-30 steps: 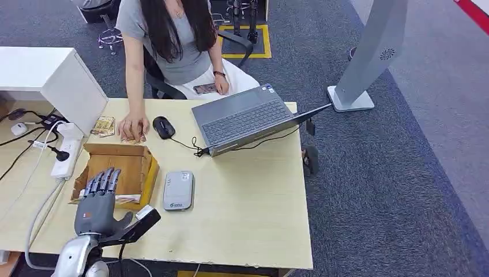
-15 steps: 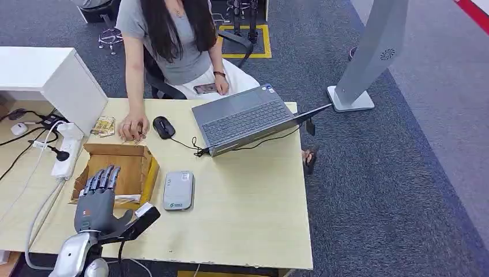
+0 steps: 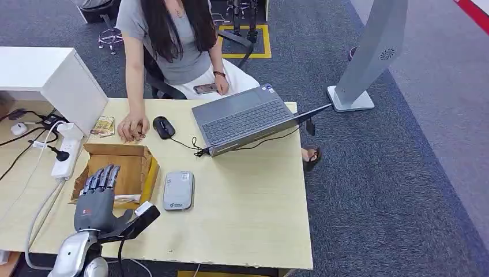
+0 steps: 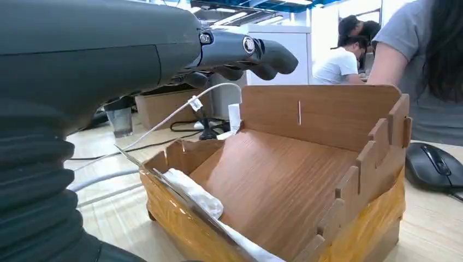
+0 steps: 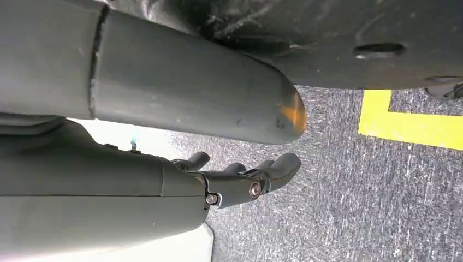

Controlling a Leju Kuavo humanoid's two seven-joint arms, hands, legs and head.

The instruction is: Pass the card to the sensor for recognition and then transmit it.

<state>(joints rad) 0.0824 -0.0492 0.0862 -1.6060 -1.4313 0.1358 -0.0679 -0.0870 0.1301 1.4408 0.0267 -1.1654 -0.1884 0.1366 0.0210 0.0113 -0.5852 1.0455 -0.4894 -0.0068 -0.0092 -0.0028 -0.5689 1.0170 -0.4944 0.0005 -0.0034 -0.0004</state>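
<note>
Over the wooden box [image 3: 124, 167], left hand [image 3: 97, 199], fingers spread, nothing held

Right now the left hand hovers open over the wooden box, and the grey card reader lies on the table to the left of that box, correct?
Not quite. In the head view the left hand is open over the wooden box, but the grey card reader lies on the box's right side.

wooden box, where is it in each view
Head view: the wooden box sits at the table's near left, just ahead of the left hand, with the grey card reader to its right.
Left wrist view: the box takes up the middle, under the hand's fingers.
Right wrist view: not in it.
Shared landmark: the black mouse beyond the box.
</note>
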